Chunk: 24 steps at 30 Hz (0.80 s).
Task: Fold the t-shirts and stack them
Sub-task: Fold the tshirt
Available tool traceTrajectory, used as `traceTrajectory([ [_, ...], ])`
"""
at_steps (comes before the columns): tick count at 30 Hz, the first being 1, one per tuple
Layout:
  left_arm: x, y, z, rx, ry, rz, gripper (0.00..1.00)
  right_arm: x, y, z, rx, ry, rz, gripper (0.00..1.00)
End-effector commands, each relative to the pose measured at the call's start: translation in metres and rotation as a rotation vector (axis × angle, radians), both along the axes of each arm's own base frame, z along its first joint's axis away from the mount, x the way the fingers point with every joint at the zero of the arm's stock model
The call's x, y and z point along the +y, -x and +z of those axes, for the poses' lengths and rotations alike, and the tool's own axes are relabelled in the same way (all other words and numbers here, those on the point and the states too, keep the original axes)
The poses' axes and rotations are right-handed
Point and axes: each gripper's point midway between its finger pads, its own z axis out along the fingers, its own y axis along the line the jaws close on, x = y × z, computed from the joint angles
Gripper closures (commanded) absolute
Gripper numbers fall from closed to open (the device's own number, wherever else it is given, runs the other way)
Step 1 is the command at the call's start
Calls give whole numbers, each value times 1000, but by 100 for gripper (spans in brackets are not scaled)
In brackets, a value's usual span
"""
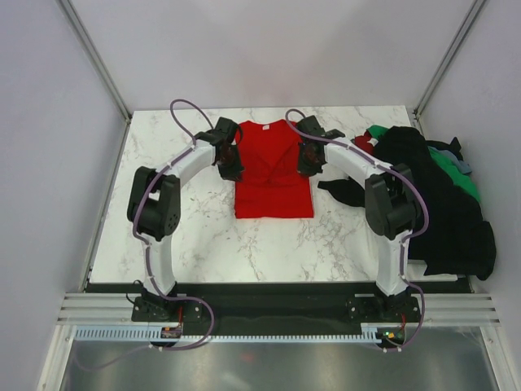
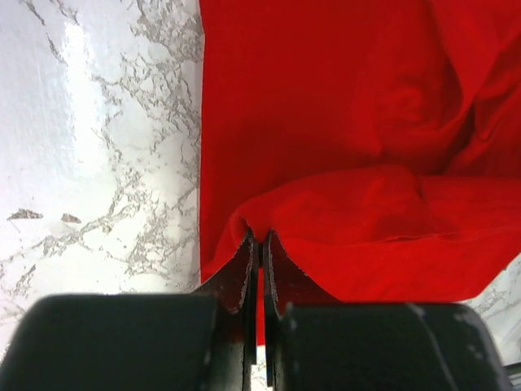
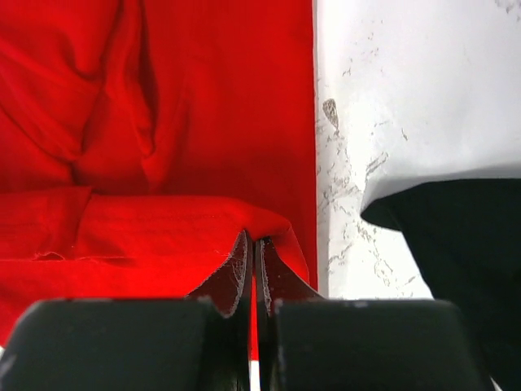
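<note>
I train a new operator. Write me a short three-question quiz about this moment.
1. True or false: the left gripper and the right gripper are both shut on the red shirt.
2. The pile of other shirts lies at which side of the table? A) left B) right C) near
3. Fill in the colour: the pile is mostly ____.
Key: 1 true; 2 B; 3 black.
</note>
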Motion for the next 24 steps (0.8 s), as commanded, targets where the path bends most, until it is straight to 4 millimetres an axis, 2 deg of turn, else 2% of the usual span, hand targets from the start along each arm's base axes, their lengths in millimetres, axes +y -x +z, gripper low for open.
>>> traceTrajectory([
  [1, -4, -20, 7, -50, 26, -36, 98, 3, -20, 9, -43, -19, 8, 100],
  [3, -3, -24, 1, -38, 26, -27, 96, 3, -25, 1, -30, -22, 6, 100],
  [5, -5, -28, 0, -26, 54, -21, 87, 5, -36, 3, -37, -44, 9, 90],
  [6, -3, -39, 1, -31, 75, -4, 74, 3, -40, 2, -30, -44, 4, 81],
  [7, -3, -44, 2, -22, 100, 12, 70, 3, -56, 6, -47, -55, -9, 57],
  [8, -7, -48, 3, -3, 142, 9, 64, 2, -65, 9, -53, -68, -20, 45],
  [9, -4, -68, 9, -16, 171, 31, 51, 2, -69, 12, -41, -83, -28, 36],
  [10, -4, -75, 10, -2, 188, 50, 44, 1, -91, 27, -82, -107, -51, 29],
  [11, -4, -74, 14, 30, 206, 51, 33, -2, -93, 32, -64, -117, -76, 26],
  [12, -3, -92, 29, -2, 220, 62, 30, 2, -105, 52, -105, -149, -77, 25],
  [14, 0, -96, 49, -17, 220, 62, 25, -1, -107, 73, -132, -170, -87, 24],
  [15, 1, -100, 63, -53, 220, 55, 22, -2, -104, 81, -144, -174, -88, 24],
  [16, 4, -97, 83, -92, 219, 44, 20, -6, -92, 91, -148, -173, -85, 24],
  [17, 8, -94, 92, -111, 203, 48, 20, -8, -83, 94, -147, -171, -81, 24],
  [18, 12, -84, 85, -85, 187, 50, 20, -11, -76, 122, -208, -194, -77, 24],
  [19, 15, -75, 102, -112, 185, 43, 20, -13, -50, 90, -121, -192, -67, 24],
  [20, 18, -67, 102, -106, 177, 44, 20, -13, -38, 87, -113, -211, -59, 24],
  [21, 21, -49, 81, -44, 161, 45, 20, -11, -30, 106, -171, -262, -53, 24],
  [22, 22, -38, 79, -38, 156, 39, 21, -15, -2, 70, -86, -251, -51, 24],
  [23, 25, -27, 90, -62, 157, 37, 21, -11, 12, 66, -66, -282, -30, 24],
  [24, 27, -3, 66, -2, 146, 33, 21, -10, 22, 72, -88, -300, -16, 25],
])
